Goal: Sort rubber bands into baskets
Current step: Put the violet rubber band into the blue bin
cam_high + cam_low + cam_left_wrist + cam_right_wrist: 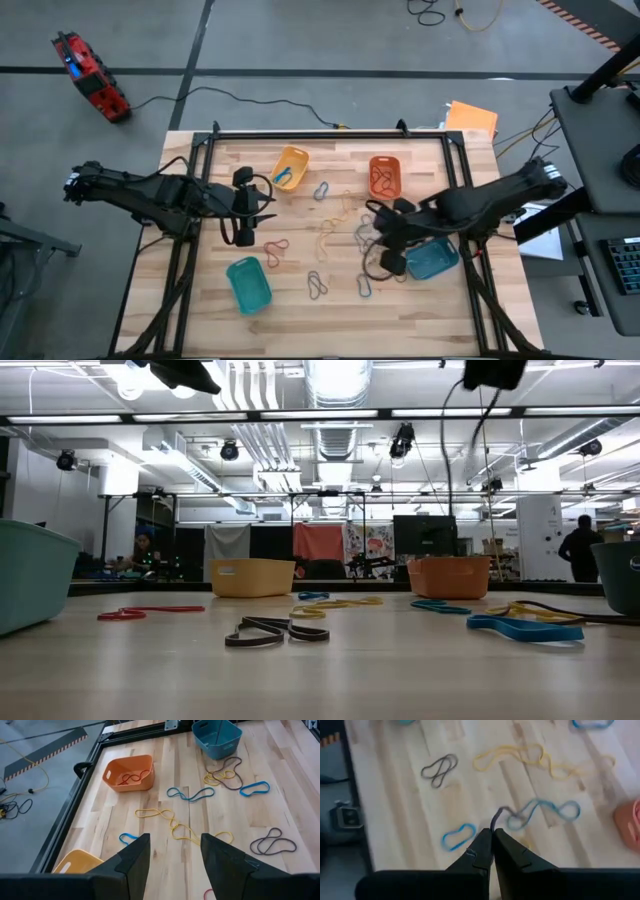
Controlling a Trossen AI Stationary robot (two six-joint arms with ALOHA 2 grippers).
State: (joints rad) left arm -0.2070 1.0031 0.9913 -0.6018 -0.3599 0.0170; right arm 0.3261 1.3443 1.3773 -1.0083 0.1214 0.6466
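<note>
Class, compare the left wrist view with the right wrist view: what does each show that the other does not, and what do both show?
Only the left wrist view: the blue-teal basket, the open left gripper. Only the right wrist view: the shut right gripper pinching a grey band. Both: the orange basket holding red bands, loose yellow bands on the wooden table.

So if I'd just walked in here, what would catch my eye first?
Probably the coloured rubber bands scattered over the middle of the wooden table, with four small baskets around them; the orange basket at the far edge already holds some. Then the two dark arms reaching in from either side: the left gripper open above the wood, the right gripper shut on a dark band.
</note>
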